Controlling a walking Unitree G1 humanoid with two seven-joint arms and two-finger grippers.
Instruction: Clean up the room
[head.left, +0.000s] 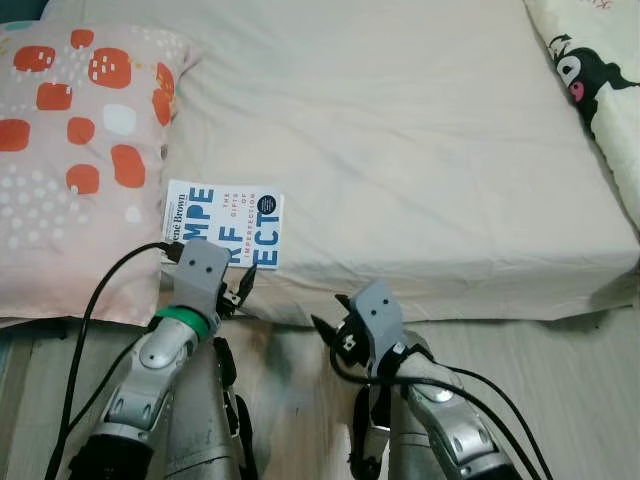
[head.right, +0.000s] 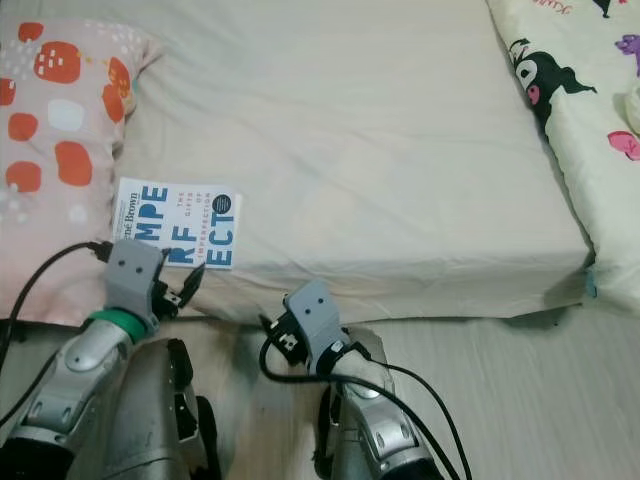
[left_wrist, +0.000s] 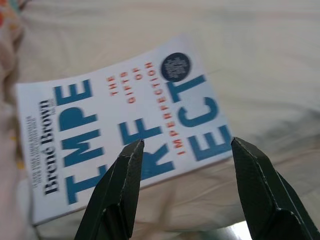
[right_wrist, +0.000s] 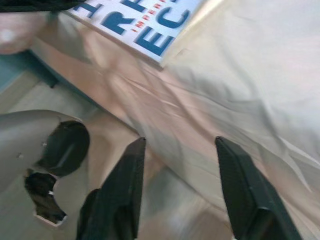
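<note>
My left gripper (head.left: 240, 288) hangs with its fingers spread and nothing between them, right at the near edge of the mattress (head.left: 420, 150). The book (head.left: 224, 224), white with big blue lettering, lies flat just beyond the tips at about twelve o'clock, close to the bed's front edge. A pink pillow (head.left: 70, 150) with orange patches sits at the book's nine o'clock, touching or overlapping its top edge; I can't tell which. My right gripper (right_wrist: 175, 175) is also open and empty, lower down by the mattress side at the left one's four o'clock, above the wooden floor (head.left: 570, 370). A cartoon-print blanket (head.left: 590, 70) lies at two o'clock, well apart.

My worry: the book lies flat on soft bedding, so a finger could dig into the sheet instead of sliding under the cover, or shove the book under the pillow.
</note>
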